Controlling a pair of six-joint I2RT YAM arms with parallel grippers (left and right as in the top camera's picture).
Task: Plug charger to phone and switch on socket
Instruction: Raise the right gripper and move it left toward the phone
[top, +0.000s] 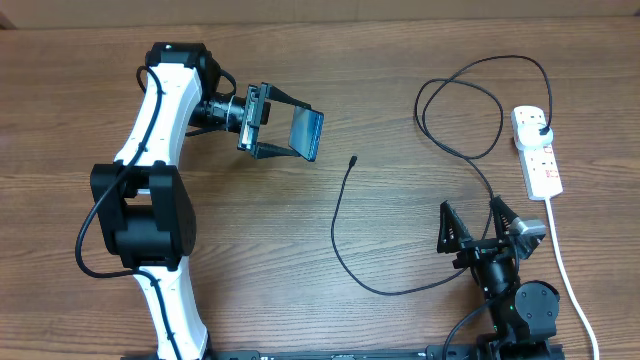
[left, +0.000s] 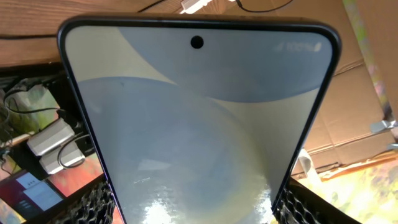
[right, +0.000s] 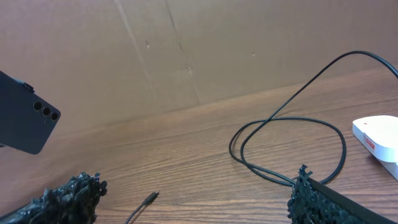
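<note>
Phone tilted, top end pointing rightward

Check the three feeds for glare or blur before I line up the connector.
Overhead: even light, sharp; the charger tip reads clearly. Left wrist: the phone fills the frame, with white glare low on its screen. Right wrist: no glare, charger tip small at the bottom edge.
</note>
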